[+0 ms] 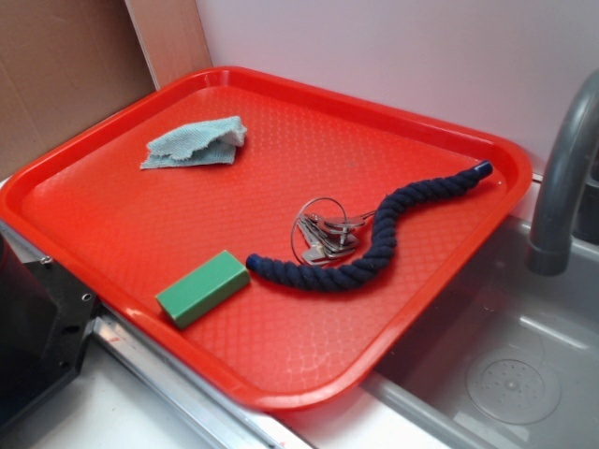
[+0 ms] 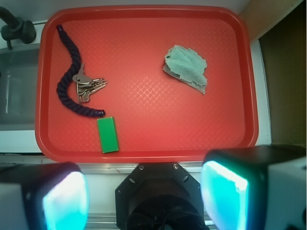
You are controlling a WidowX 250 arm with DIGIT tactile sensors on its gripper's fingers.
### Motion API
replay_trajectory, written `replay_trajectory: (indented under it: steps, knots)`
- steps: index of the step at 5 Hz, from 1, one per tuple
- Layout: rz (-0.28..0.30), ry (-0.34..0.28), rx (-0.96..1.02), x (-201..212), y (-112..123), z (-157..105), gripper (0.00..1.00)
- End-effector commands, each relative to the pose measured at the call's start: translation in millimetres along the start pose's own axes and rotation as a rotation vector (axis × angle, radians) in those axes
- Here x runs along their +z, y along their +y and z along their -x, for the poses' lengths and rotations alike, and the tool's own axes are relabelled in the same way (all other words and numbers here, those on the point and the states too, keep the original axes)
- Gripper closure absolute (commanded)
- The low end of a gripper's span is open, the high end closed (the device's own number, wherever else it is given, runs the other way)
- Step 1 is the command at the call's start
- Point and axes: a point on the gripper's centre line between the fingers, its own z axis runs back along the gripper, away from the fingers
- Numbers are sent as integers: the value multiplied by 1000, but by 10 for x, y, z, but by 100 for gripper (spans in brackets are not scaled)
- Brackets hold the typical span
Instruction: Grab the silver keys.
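Gripper raised high above the near edge of the red tray, pointing straight down, fingers spread wide apart, holding nothing. Silver keys flat on tray's left part in wrist view, nestled against inner curve of dark blue rope. Green block just beside rope's end. Teal cloth well apart.

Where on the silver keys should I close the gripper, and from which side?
Come straight down on the overlapped key blades, the thickest part of the silver keys, probably closing across them. They lie flat on the red tray, with the dark blue rope curving tight around one side, so enter from the open tray side.
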Motion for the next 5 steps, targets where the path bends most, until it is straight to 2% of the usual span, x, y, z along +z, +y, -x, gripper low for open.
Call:
replay_trajectory:
  steps: [1,2,3,4,5]
  knots:
    - [0,0,0,0,0,0,0]
    - [18,-90,68,-82,-28,-38,0]
    - [62,-135,115,-236,-127,-138,0]
    - [175,-130,40,-566,-336,-329,0]
    - [211,-107,-17,-943,-603,-500,0]
